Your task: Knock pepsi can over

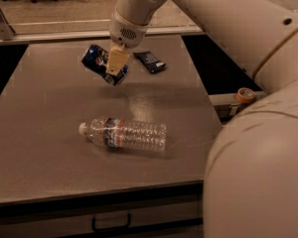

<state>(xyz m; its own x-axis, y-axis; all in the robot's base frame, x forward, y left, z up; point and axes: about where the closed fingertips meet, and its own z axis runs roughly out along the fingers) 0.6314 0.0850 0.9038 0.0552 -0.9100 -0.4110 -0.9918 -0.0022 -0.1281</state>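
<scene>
The pepsi can [98, 62], dark blue with white marks, hangs tilted above the grey table [39, 113], its top leaning to the upper left. My gripper [112, 69] comes down from the top of the camera view and is opening around the can. One tan finger [117, 60] lies across the can's right side; the other finger is hidden behind the can. The can's shadow falls on the table just below it.
A clear ribbed water bottle [125, 134] lies on its side in the middle of the table. A flat dark-blue snack packet [150, 62] lies at the back right of the can. An orange tape roll [246, 94] sits off the table's right edge. My arm fills the right side.
</scene>
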